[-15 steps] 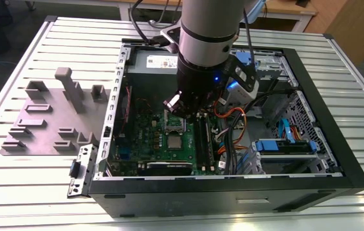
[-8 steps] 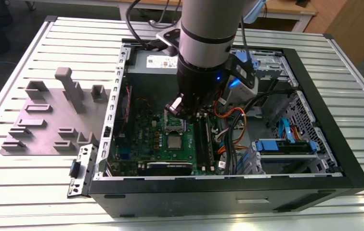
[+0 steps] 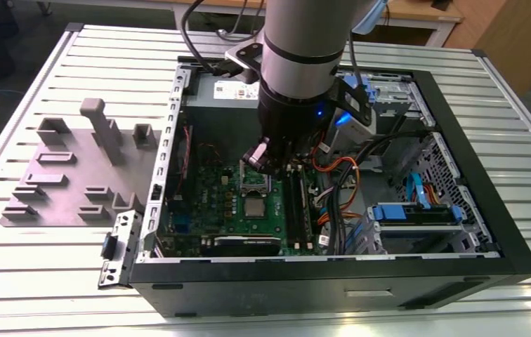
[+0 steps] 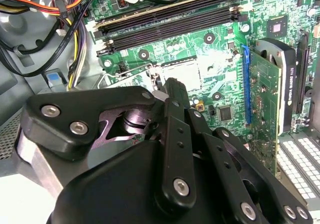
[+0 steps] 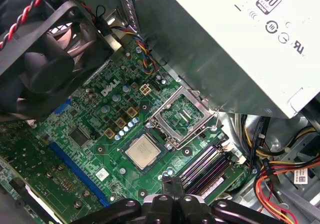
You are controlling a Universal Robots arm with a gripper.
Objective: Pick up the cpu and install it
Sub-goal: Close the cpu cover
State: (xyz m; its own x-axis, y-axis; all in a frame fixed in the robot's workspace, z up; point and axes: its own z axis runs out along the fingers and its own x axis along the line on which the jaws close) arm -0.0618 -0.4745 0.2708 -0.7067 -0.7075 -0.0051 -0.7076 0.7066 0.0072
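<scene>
The gripper, closed and empty, is hovering near the cpu. The bracket frame is standing open, leaving the socketed chip exposed.

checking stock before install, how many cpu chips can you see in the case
1. The cpu lies flat on the green board, right beside the silver bracket frame. The arm covers part of the board, so another could be hidden.

Silver square cpu lies flat on green board.
</scene>
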